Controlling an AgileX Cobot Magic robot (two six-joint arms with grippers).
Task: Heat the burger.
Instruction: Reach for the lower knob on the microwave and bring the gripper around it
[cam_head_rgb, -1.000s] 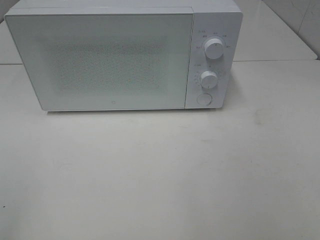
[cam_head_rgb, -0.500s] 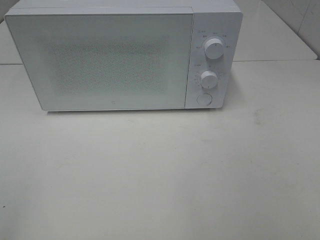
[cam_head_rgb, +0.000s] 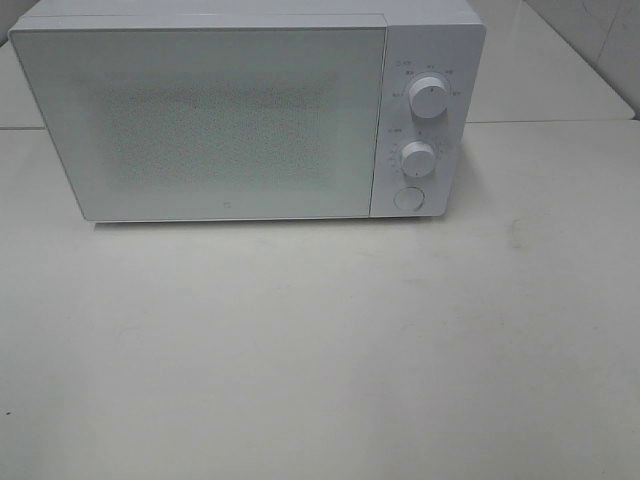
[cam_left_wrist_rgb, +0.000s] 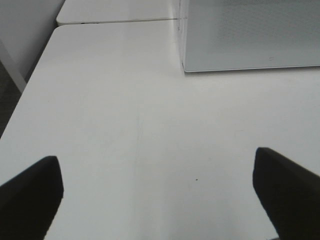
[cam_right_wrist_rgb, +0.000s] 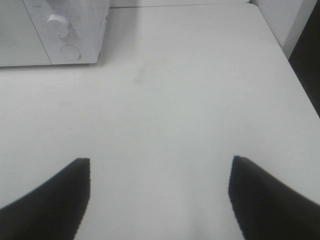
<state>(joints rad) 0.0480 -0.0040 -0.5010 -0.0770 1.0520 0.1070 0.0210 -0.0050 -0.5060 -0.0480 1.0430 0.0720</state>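
While both arms' dark jaws gape empty over the smooth white desk (cam_head_rgb: 320, 350), a boxy, round-knobbed microwave (cam_head_rgb: 220, 120) sits far back.

Looked down on a white table (cam_head_rgb: 320, 350), matt and faintly scuffed, under soft, even light with no hard shadows. Met a second white table (cam_head_rgb: 540, 70) at the back, edge to edge along a thin dark seam (cam_head_rgb: 560, 122). Caught a strip of pale tiled wall (cam_head_rgb: 610, 30) in the far right corner. Showed dark floor (cam_right_wrist_rgb: 307, 65) past the table's right edge in the right wrist view, and a similar dark patch beyond its left edge in the left wrist view.
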